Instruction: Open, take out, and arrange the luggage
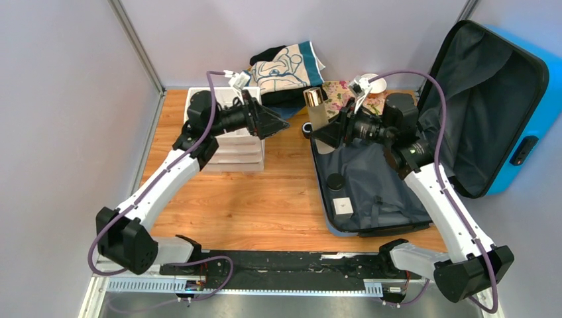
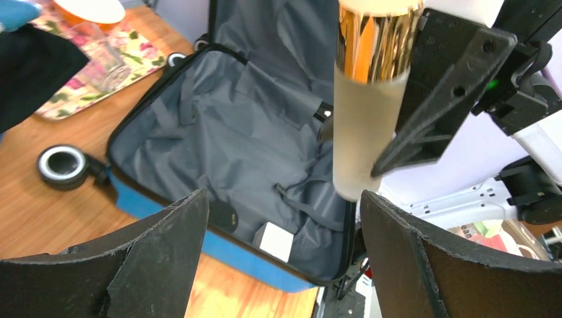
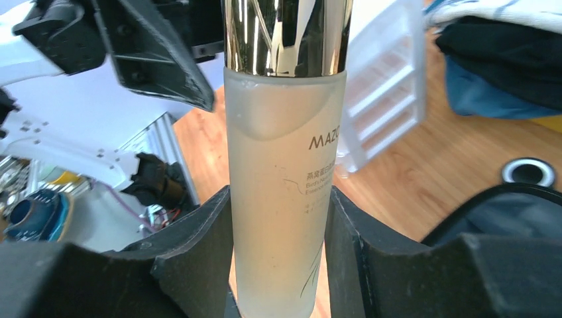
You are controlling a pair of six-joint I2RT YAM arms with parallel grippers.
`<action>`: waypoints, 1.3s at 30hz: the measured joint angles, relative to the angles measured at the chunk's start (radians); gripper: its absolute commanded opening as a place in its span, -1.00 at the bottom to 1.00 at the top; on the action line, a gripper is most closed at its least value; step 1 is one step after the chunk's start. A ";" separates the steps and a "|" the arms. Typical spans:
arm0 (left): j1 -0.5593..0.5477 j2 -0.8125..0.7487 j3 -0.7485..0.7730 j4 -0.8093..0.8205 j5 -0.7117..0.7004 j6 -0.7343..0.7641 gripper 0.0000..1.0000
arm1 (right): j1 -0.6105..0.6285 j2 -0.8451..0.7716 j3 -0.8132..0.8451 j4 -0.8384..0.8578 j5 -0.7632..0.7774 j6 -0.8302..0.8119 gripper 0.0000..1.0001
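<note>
The luggage (image 1: 381, 182) lies open directly under the right gripper (image 3: 278, 252), its lid propped up behind that arm and its grey-lined lower half flat on the table. That gripper is clamped on a frosted bottle (image 3: 285, 165) with a shiny gold cap, fingers pressed to both sides of the lower body, holding it upright above the case's far rim. So this looks like the take-out step: one item is up and clear of the lining.

Straight across from it, the left gripper (image 2: 283, 212) stands spread wide and holds nothing. The bottle hangs just ahead of its tips, toward its right finger and not yet between the two. That reads like a handover lining up. If so, the left arm has to slide forward and sideways until the glass sits centred, then close before the right lets go. The glass is smooth and the cap end looks heavy, so a grip low on the body seems the safer bet.

On the label, "MAZO" shows in dark capitals, running off round the curve. Under it sit small lines of Chinese and Latin print, too fine to read.

A small white box (image 1: 342, 205) and a black round lid (image 1: 335, 181) rest in the lining below the right gripper.
</note>
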 measured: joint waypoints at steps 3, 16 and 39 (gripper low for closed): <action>-0.058 0.043 0.032 0.029 -0.015 0.001 0.83 | 0.050 0.000 -0.005 0.012 -0.017 0.020 -1.00; -0.110 0.072 0.020 0.267 0.009 -0.096 0.83 | 0.129 0.018 -0.008 0.096 -0.017 0.098 -1.00; -0.155 0.111 0.020 0.328 0.019 -0.165 -1.00 | 0.175 0.068 -0.006 0.093 -0.008 0.054 0.04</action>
